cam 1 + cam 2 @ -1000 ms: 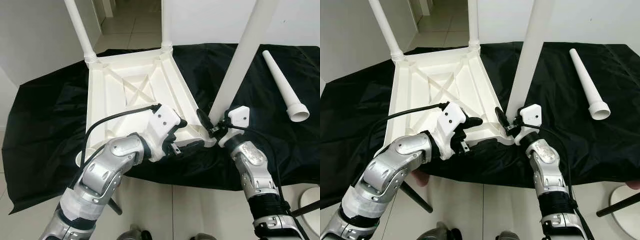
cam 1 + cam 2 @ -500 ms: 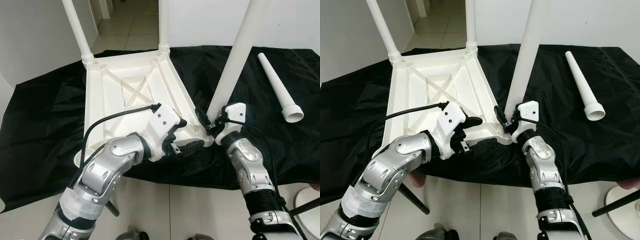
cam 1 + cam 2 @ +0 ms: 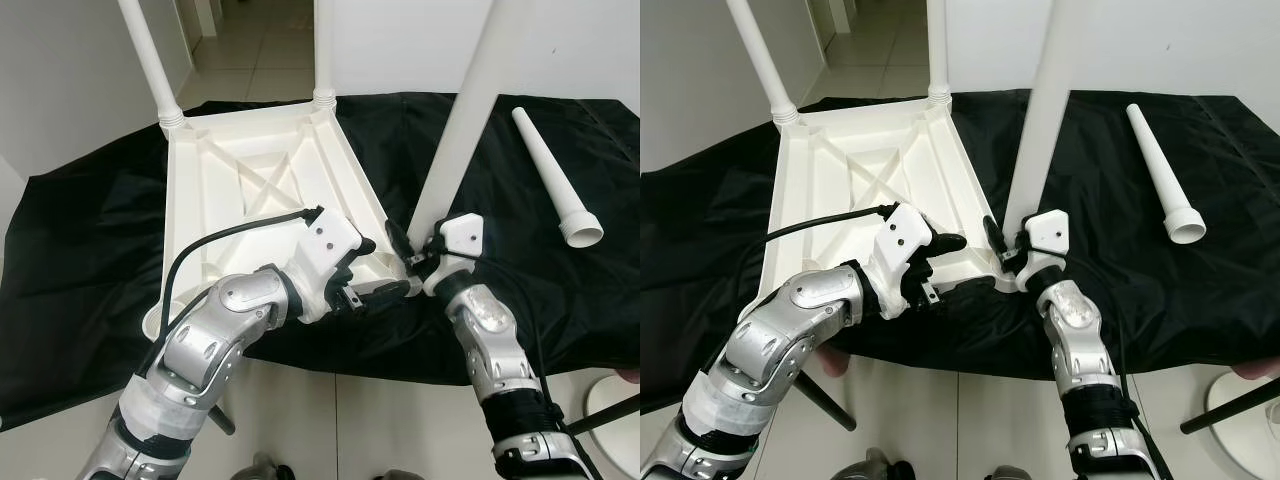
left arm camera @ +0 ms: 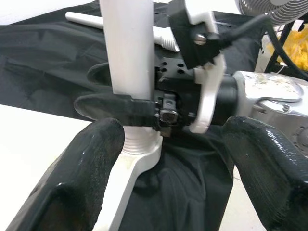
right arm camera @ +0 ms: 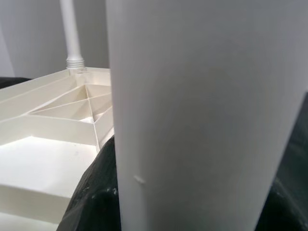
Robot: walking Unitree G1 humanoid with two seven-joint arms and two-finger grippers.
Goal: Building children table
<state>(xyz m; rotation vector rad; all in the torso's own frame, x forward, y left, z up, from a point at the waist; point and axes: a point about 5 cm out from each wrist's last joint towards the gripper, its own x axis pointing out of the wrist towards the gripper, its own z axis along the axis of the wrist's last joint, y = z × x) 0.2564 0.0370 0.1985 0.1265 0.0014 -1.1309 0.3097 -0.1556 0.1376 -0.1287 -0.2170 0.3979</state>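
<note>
Since a second ago our right gripper has stayed at the same corner of the upturned white table, still clamped round the base of the table leg that stands in the table's near right corner socket. Its black fingers are pressed against that leg on either side. Our left gripper sits just beside it at the same corner, fingers spread apart, with the socket between them. We see two more legs upright in the far corners. The table lies underside up on a black cloth over a work table. One loose leg lies on the cloth's right side, well apart.
</note>
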